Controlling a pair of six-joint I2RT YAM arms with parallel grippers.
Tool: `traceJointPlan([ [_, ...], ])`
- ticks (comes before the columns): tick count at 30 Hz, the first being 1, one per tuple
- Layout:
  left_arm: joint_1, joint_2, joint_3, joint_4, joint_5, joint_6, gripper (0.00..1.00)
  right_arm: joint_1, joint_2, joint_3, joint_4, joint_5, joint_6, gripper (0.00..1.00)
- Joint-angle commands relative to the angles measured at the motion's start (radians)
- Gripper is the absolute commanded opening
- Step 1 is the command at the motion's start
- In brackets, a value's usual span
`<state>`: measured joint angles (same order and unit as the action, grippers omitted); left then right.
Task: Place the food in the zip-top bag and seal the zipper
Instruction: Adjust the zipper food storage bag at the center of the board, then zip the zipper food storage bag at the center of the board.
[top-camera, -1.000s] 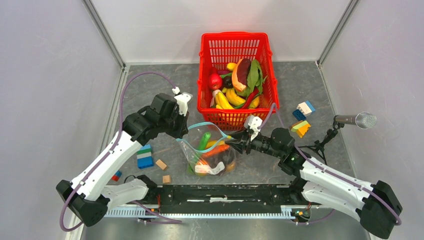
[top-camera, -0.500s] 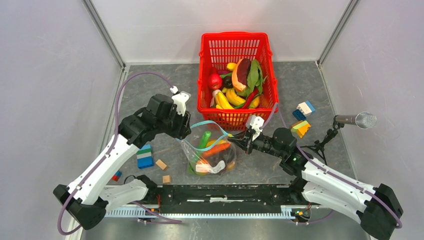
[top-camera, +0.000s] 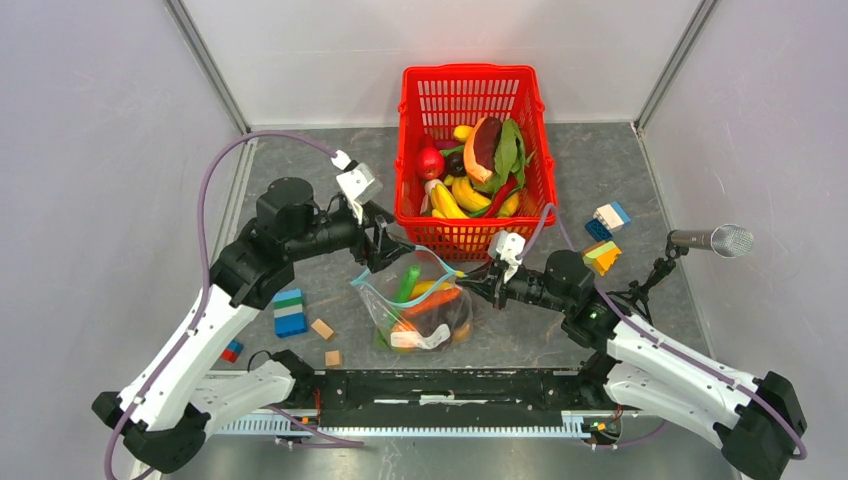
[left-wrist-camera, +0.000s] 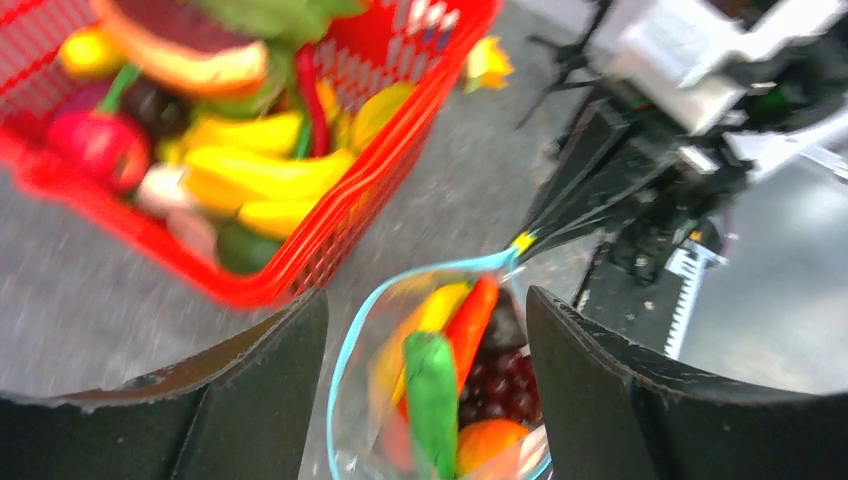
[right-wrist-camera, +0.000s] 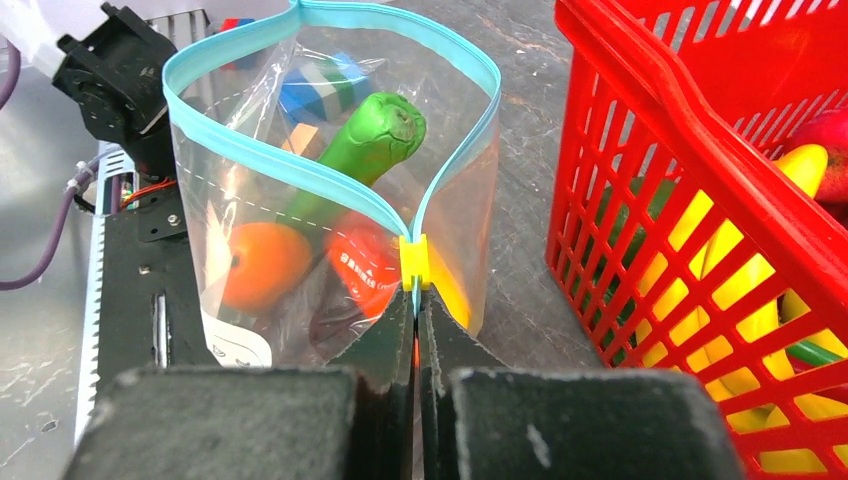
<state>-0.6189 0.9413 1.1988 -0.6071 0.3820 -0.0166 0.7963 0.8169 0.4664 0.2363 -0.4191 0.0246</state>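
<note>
The zipper of the zip-top bag is pinched at one end by the right gripper, fingers pressed together, while the open mouth is seen between the spread fingers of the left gripper.

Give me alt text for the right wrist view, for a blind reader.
The right gripper pinches the blue zipper end just beyond the yellow tab of the zip-top bag, whose mouth gapes open. A long green vegetable and an orange fruit are inside. A red basket stands at right.
</note>
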Motion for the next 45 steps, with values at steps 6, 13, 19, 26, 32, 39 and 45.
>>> traceJointPlan([
  [6,-0.058,0.112,-0.049,0.274,0.434,0.266,0.76,-0.003,-0.05,0.055,0.004,-0.073,-0.041,0.0],
  [13,-0.221,0.188,-0.042,0.259,0.329,0.439,0.64,-0.003,-0.052,0.054,0.014,-0.081,-0.031,0.0],
  [19,-0.291,0.237,-0.037,0.214,0.235,0.516,0.57,-0.003,-0.05,0.057,0.022,-0.087,-0.026,0.0],
  [26,-0.305,0.25,-0.044,0.205,0.174,0.536,0.49,-0.003,-0.039,0.06,0.018,-0.09,-0.026,0.0],
  [32,-0.31,0.277,-0.029,0.145,0.162,0.559,0.52,-0.002,-0.045,0.058,0.017,-0.09,-0.026,0.0],
  [39,-0.314,0.298,-0.012,0.118,0.182,0.558,0.4,-0.003,-0.048,0.06,0.012,-0.086,-0.026,0.0],
  [45,-0.315,0.277,-0.013,0.119,0.171,0.557,0.29,-0.002,-0.049,0.06,-0.005,-0.074,-0.03,0.0],
])
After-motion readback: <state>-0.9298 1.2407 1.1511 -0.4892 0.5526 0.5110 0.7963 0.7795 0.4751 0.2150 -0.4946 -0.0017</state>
